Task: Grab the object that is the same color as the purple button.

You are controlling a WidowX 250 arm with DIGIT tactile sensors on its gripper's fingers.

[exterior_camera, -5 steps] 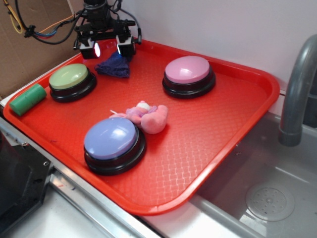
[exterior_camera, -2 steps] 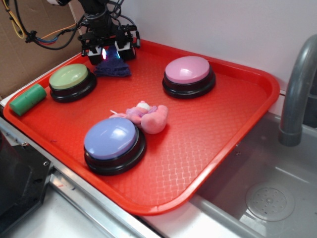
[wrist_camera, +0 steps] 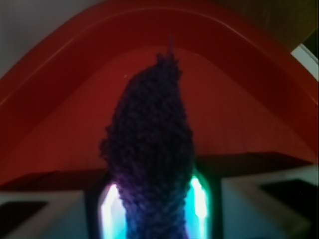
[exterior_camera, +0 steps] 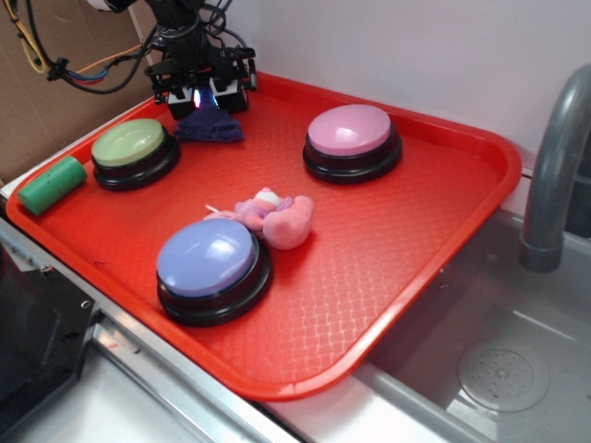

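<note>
Wrist view shows you the dark purple knitted cloth [wrist_camera: 152,149] bunched into a peak, pinched between the glowing fingers [wrist_camera: 108,209] of the gripper [exterior_camera: 205,96], lowered at the red tray's [exterior_camera: 443,212] far-left corner.

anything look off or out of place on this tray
Only the small dark purple knitted cloth at the red plastic tray's far corner: it is bunched into a peak, pinched in the end effector. The three dome buttons sit upright, and the pink plush toy lies loose mid-tray.
</note>
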